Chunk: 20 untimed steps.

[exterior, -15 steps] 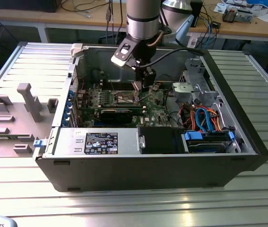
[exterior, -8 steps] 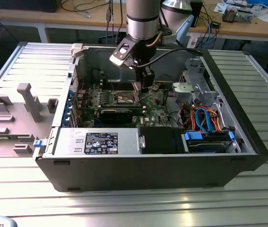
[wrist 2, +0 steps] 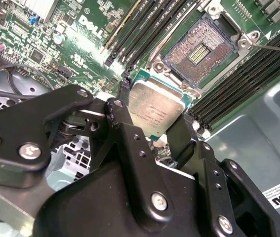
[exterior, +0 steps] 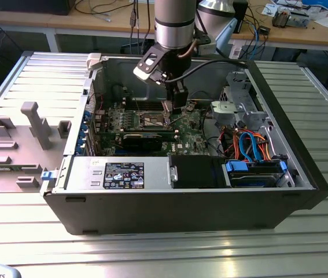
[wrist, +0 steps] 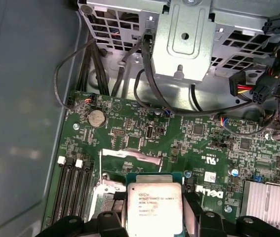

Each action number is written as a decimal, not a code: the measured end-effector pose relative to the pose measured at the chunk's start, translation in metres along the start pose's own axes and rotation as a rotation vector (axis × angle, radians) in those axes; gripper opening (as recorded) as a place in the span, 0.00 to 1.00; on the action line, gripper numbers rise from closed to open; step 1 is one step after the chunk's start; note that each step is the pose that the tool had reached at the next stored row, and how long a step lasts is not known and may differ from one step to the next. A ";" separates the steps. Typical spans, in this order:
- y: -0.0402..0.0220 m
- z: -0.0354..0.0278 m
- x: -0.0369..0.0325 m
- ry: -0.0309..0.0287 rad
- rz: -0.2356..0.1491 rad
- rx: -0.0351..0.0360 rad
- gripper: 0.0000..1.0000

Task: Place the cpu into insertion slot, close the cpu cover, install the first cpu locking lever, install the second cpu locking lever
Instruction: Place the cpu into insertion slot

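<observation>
The gripper (wrist 2: 150,124) held its jaws clamped on the cpu (wrist 2: 154,106) — a thin, silvery-tan square with green edging. It hung near the uncovered insertion slot (wrist 2: 199,49).

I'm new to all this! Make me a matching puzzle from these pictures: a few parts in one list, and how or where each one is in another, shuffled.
Parts:
1. cpu
2. slot
3. coin battery
4. cables

States:
a. uncovered, pins bare
b. orange and blue, at the exterior view's right
c. clamped in the gripper
d. round and silvery

Pairs: 1-c, 2-a, 3-d, 4-b.
</observation>
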<state>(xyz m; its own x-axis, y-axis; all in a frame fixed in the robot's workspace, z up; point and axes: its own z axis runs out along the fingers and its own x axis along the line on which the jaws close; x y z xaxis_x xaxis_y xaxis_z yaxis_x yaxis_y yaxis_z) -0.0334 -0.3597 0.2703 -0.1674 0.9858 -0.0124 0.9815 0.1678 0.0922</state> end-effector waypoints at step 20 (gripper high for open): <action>-0.0002 0.0011 0.0004 -0.0099 0.098 0.0014 0.54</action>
<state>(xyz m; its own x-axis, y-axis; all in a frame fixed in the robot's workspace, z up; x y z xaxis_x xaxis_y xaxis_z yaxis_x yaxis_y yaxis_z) -0.0335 -0.3594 0.2691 -0.0701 0.9975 -0.0133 0.9932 0.0710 0.0921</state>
